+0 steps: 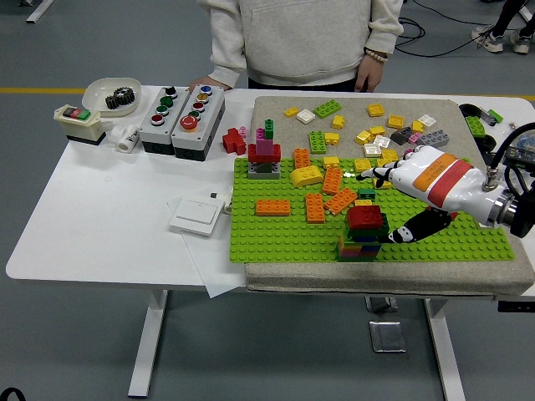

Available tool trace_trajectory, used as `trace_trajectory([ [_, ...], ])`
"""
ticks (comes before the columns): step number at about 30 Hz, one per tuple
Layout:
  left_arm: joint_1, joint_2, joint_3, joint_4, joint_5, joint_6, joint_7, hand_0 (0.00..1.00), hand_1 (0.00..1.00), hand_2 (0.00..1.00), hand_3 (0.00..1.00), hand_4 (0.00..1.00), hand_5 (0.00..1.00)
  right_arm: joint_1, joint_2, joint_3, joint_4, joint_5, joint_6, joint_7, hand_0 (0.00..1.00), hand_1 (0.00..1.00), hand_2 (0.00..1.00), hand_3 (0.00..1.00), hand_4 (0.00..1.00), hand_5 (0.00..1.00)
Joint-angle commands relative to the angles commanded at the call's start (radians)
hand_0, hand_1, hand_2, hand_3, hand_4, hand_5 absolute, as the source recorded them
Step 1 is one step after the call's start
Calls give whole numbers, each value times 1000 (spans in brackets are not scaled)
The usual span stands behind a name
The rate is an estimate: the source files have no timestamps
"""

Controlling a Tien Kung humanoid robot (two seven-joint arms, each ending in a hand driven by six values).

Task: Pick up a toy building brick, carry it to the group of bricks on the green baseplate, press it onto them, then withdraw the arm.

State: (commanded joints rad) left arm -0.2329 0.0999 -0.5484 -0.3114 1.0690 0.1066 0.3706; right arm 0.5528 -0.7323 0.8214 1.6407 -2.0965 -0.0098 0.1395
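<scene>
Red brick (365, 217) sits on top of the stack (361, 241), lower centre-right of the frame, near the front edge of the green baseplate (276, 234), so the pressing step looks done. Right hand (414, 180) hangs just to the right of the stack, white shell with an orange and red band, arm coming in from the right edge. Fingers are spread and relaxed with nothing in them; the dark thumb (410, 230) angles down toward the plate beside the stack, apart from the red brick as far as I can tell. That reads like a release, hand clear of the build so a pull-back won't drag it over.

Orange bricks (322, 200) lie loose mid-plate, a second small tower (265, 156) stands at the plate's upper left corner, and spare bricks (376, 125) are scattered on the grey mat (267, 113) behind, within reach for the next pick. A person (292, 42) stands at the far side, hands resting at the table edge, touching no bricks.

Left arm is out of frame. What's left, I'd judge, is a clean withdrawal to the right
</scene>
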Motion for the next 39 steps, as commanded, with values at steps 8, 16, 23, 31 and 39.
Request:
trace_trajectory([
  [8, 4, 0, 3, 1, -1, 3, -3, 666, 726, 732, 588, 673, 664, -179, 1, 148, 125, 23, -165, -28, 768, 754, 884, 909, 998, 620],
  [16, 9, -3, 1, 2, 0, 4, -1, 666, 718, 732, 588, 671, 663, -262, 23, 150, 138, 3, -195, 5, 808, 740, 792, 766, 910, 736],
  [23, 10, -3, 4, 1, -4, 2, -2, 666, 718, 732, 588, 671, 662, -291, 31, 125, 138, -33, -217, 37, 801, 735, 780, 739, 900, 758],
  [31, 5, -2, 14, 0, -20, 7, -6, 666, 719, 732, 587, 670, 663, -301, 37, 106, 114, -75, -214, 43, 795, 733, 776, 725, 901, 760],
  [39, 4, -3, 12, 0, -17, 5, -3, 666, 718, 732, 587, 669, 663, -298, 47, 78, 72, -91, -206, 44, 793, 731, 773, 724, 901, 760],
])
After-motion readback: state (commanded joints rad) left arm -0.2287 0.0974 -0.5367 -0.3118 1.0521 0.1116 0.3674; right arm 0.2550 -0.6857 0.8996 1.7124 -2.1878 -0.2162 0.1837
